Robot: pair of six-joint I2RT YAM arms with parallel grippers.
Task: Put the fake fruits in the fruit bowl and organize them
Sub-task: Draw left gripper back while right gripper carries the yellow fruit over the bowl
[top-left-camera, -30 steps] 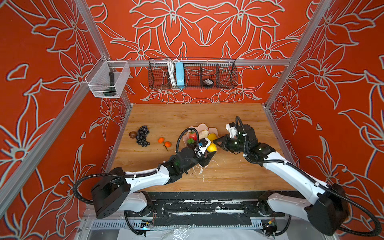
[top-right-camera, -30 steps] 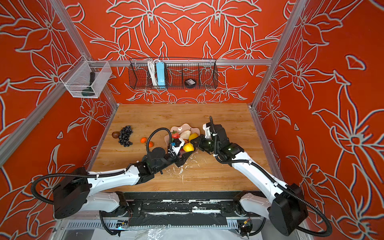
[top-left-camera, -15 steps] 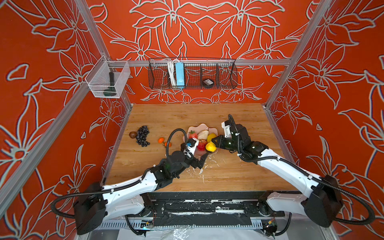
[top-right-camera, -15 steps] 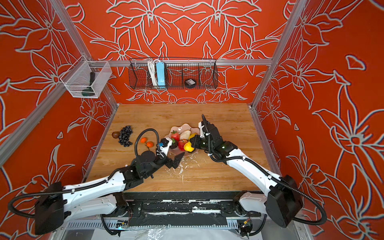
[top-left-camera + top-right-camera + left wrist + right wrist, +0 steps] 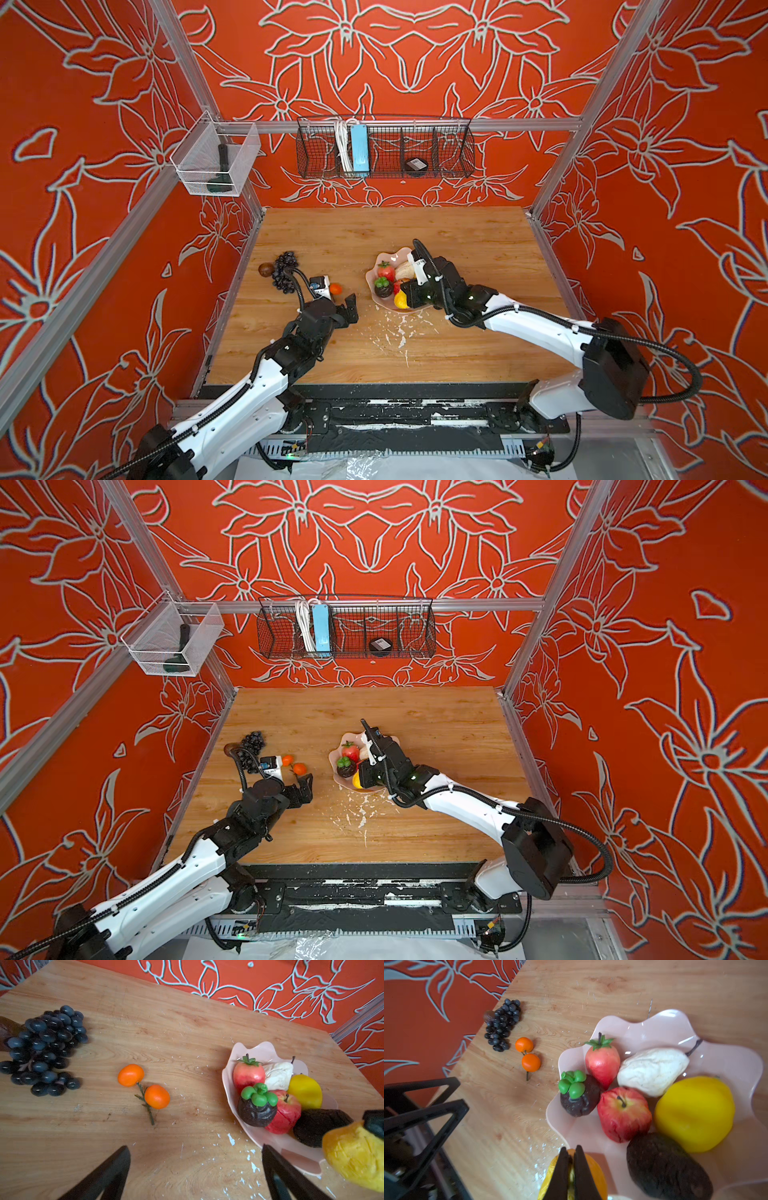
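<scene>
Pale pink scalloped bowl [image 5: 664, 1022] holds six fruits [image 5: 623, 1113], white pear [image 5: 652, 1070] lying stem rimward. Right gripper [image 5: 571, 1150] pinches yellow-orange fruit [image 5: 353, 1157]; left gripper [image 5: 195, 1148] gapes empty.

i am seeing my black pincer [image 5: 571, 1148], an orange-yellow fruit [image 5: 596, 1169], a pink bowl [image 5: 654, 1022], black grapes [image 5: 502, 1024], red walls [image 5: 374, 62] wearing white flower outlines.

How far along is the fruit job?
Done: six fruits lie in the bowl. In hand: the right gripper is shut on a yellow fruit at the bowl's rim. Remaining: oranges, grapes and a brown fruit on the table; the left gripper is open, empty.
</scene>
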